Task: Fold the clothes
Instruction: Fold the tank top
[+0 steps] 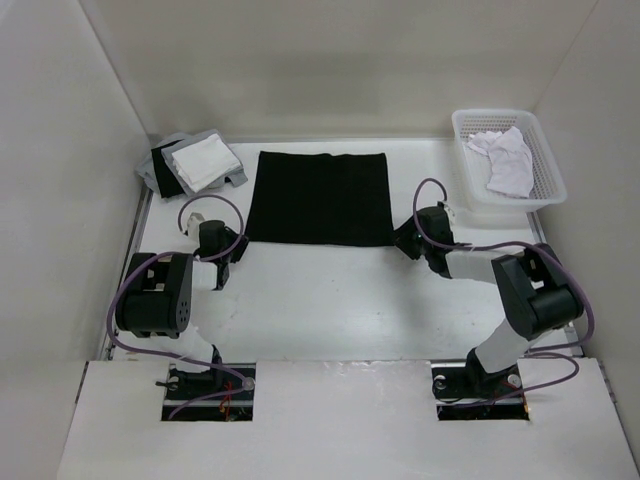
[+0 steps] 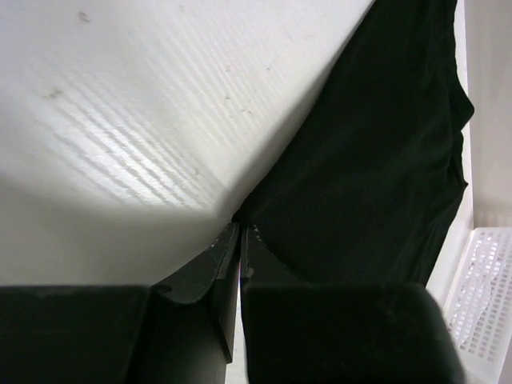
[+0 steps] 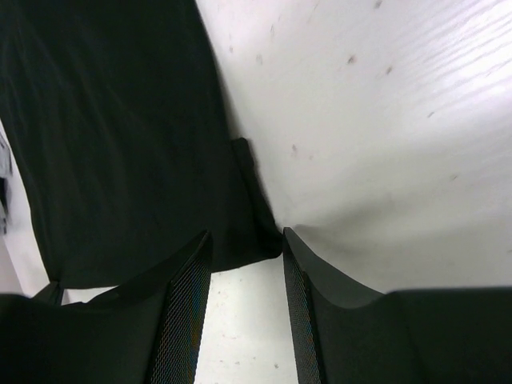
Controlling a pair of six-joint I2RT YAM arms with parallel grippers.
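Note:
The clothes (image 1: 318, 197) are a black top lying flat as a neat rectangle at the middle back of the table. My left gripper (image 1: 240, 242) is at its near left corner. In the left wrist view that gripper (image 2: 240, 227) is shut, with the corner of the black fabric (image 2: 376, 160) pinched at its tips. My right gripper (image 1: 401, 240) is at the near right corner. In the right wrist view it (image 3: 246, 235) stands open, low over the table, and the corner of the fabric (image 3: 120, 136) lies between its mesh-lined fingers (image 3: 188, 296).
A white basket (image 1: 500, 113) at the back right holds a white garment (image 1: 505, 160); its mesh wall (image 2: 488, 296) shows in the left wrist view. A stack of grey, white and black cloths (image 1: 195, 165) lies at the back left. Walls enclose the table.

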